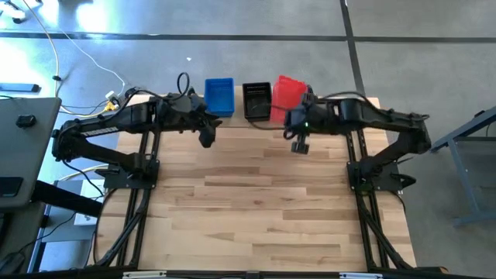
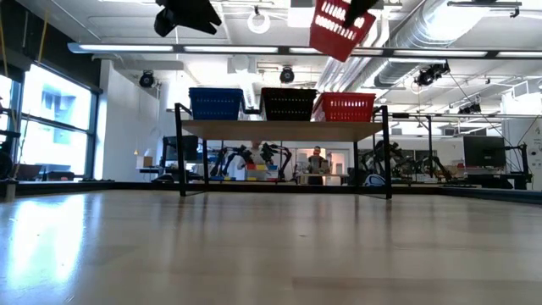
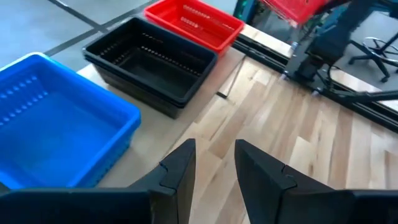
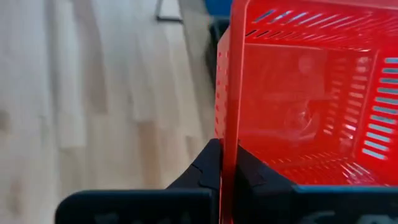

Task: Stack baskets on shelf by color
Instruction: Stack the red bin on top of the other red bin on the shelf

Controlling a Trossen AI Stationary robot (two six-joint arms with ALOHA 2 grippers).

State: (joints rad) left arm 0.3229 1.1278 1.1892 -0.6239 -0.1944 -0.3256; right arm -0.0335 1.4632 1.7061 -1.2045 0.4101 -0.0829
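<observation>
On the light-wood shelf at the table's far edge stand blue baskets, black baskets and a red basket, side by side on their bases. My right gripper is shut on another red basket, held tilted in the air above the shelf's red one. In the high view that basket covers the shelf's right end. My left gripper is open and touches nothing; it hangs high over the table in front of the blue basket and the black stack. My right gripper pinches the red basket's side wall below its rim, one finger inside the basket and one outside. The basket is lifted clear of everything and hangs tilted in the low view, its base above the shelf's red basket.
The wooden tabletop stretches bare-looking between the two arm bases toward the near edge. Thin black shelf legs stand at the far edge. Cables lie on the floor beyond the table's far left. A person is far behind.
</observation>
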